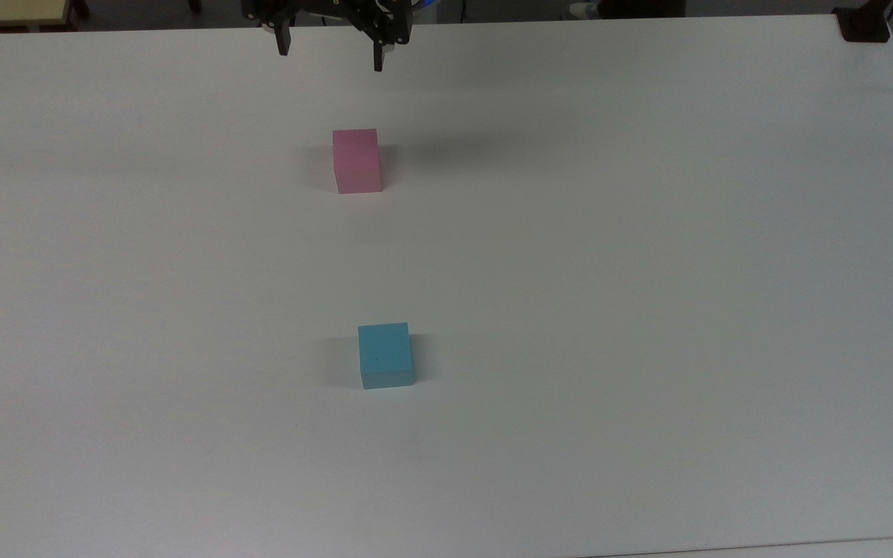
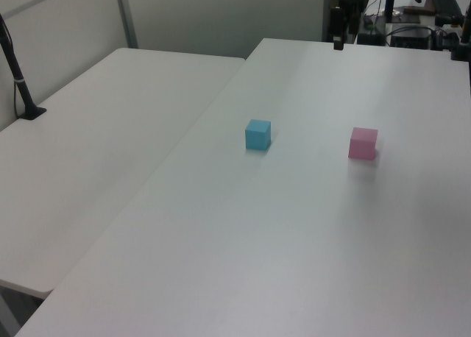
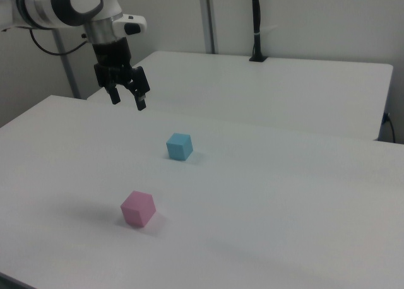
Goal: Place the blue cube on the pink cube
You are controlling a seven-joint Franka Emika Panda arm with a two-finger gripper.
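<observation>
Now your pincer [image 3: 128, 102] hangs spread and empty above the white worktop [image 1: 648, 271].
You have the blue cube [image 1: 385, 356] sitting flat on the worktop, well apart from the pink cube [image 1: 356, 160]; both rest on bare surface, touching nothing else. Seen in the top view, the pincer hovers at the upper edge, above the pink cube, with the blue cube lower down.

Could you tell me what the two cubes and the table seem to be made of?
Blue cube and pink cube: matte, no glare, crisp edges; possibly foam or painted wood. Table: smooth white top with a soft sheen, likely laminate or plastic.
</observation>
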